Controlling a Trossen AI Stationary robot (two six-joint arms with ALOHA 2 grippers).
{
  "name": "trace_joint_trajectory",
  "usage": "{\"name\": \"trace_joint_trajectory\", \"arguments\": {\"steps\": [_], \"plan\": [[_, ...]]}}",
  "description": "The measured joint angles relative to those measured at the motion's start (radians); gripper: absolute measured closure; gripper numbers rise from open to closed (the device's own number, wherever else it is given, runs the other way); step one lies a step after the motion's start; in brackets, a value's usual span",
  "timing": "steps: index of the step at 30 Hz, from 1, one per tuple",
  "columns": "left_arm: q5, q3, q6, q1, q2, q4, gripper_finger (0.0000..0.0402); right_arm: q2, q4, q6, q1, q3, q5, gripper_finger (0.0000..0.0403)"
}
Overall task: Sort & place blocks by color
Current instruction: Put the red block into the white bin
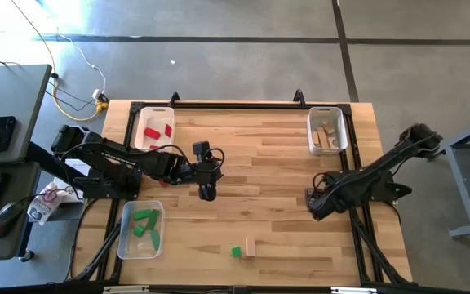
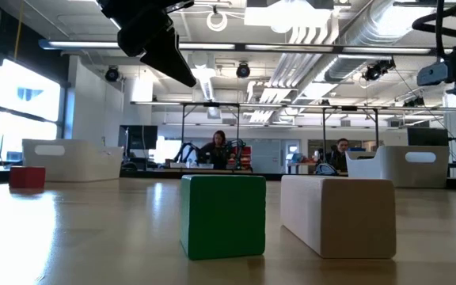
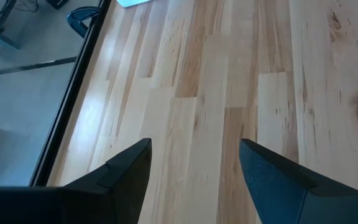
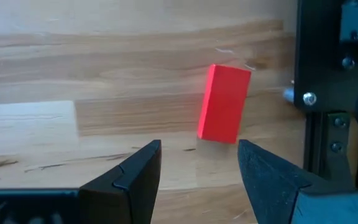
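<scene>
A green block and a plain wood block rest flat on the table near its near edge, side by side. A red block lies on the table just beyond my open right gripper; the high view hides it under that arm. Another red block shows far left in the low view. My left gripper is open and hovers above bare table near the middle. Red, green and wood blocks lie in three trays.
The white tray with red blocks sits at the far left. The white tray with wood blocks is at the far right, and the clear tray with green blocks at the near left. A black frame stands beside the red block. People sit beyond the table.
</scene>
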Motion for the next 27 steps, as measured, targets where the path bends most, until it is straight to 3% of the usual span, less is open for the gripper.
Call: {"name": "trace_joint_trajectory", "arguments": {"steps": [6,27], "plan": [[0.0,0.0,0.0,0.0,0.0,0.0,0.0174,0.095,0.0,-0.009,0.0,0.0,-0.073,0.0203],[0.0,0.0,0.015,0.0,0.0,0.0,0.0174,0.305,0.057,0.025,-0.001,0.0,-0.089,0.0203]]}}
